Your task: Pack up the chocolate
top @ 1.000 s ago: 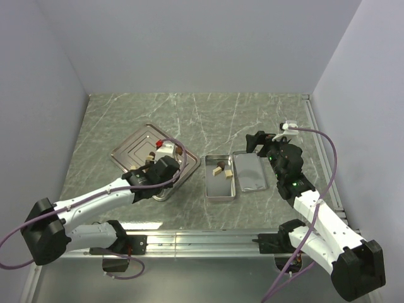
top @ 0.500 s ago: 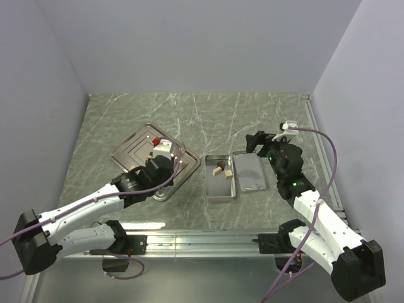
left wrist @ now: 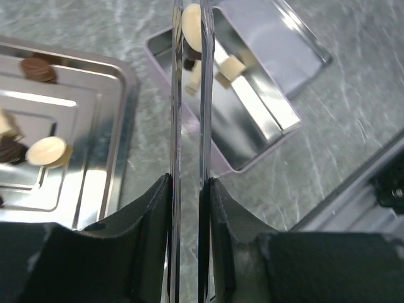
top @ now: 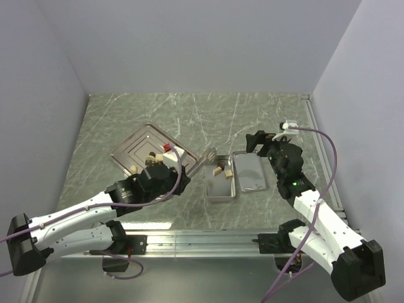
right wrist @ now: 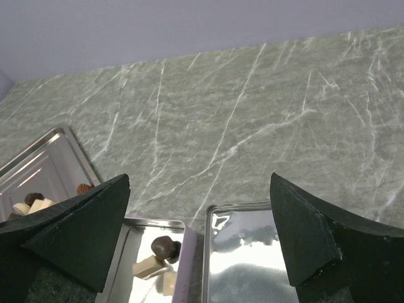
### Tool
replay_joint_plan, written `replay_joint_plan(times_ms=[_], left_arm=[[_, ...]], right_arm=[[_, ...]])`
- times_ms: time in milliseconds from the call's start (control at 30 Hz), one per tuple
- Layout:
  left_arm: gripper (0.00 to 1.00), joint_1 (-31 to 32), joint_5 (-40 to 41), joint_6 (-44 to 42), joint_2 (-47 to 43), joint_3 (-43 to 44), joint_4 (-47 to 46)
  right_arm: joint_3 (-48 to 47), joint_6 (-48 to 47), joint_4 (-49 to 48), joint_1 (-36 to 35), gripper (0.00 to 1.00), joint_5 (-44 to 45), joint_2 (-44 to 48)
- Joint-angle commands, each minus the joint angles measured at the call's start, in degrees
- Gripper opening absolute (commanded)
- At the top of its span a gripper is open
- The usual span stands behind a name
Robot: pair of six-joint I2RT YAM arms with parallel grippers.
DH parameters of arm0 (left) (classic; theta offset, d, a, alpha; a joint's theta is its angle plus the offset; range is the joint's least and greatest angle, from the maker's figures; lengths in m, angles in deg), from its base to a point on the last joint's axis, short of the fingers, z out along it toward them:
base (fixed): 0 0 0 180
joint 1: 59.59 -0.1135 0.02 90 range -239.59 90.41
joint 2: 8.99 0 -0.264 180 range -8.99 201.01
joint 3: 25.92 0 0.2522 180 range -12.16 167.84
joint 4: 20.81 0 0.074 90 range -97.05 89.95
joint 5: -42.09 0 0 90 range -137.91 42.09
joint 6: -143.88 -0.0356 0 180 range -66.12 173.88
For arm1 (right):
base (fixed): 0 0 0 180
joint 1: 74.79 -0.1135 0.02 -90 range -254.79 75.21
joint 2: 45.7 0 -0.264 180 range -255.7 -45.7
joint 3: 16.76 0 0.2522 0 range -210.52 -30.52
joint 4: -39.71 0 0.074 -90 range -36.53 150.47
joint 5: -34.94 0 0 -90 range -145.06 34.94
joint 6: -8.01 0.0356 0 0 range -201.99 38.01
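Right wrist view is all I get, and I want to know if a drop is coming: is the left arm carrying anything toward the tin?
Observer: Yes. The left gripper is clamped on metal tongs, with a cream chocolate pinched at their tip.
Operator: Where is that tip?
Observer: From above, at the far left corner of the open tin.
Operator: Is there room in the part of the tin I can't see?
Observer: Yes. The chocolate pieces sit at its far end only, and the near half is bare metal.
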Motion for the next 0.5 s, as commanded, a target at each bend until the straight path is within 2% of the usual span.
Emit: replay_joint_plan(times_ms=[0, 100, 333, 467], left_arm=[[0.26, 1.7, -3.9, -2.6, 0.7, 0.5, -4.5], [0.27, 2.6, -3.9, -2.9, 1.6, 0.8, -4.5], [0.39, 4.0, -2.3, -2.9, 2.2, 1.3, -4.2], [0.41, 4.1, -2.1, -2.8, 1.9, 1.2, -4.1]], right_arm=[[-3.0, -0.8, -1.1, 0.1, 0.98, 0.0, -0.5], [-3.1, -0.7, -1.1, 0.1, 0.98, 0.1, -0.5], [-3.2, -0.7, -1.2, 0.1, 0.98, 0.0, -0.7], [-3.2, -0.8, -1.2, 0.1, 0.98, 0.0, -0.7]])
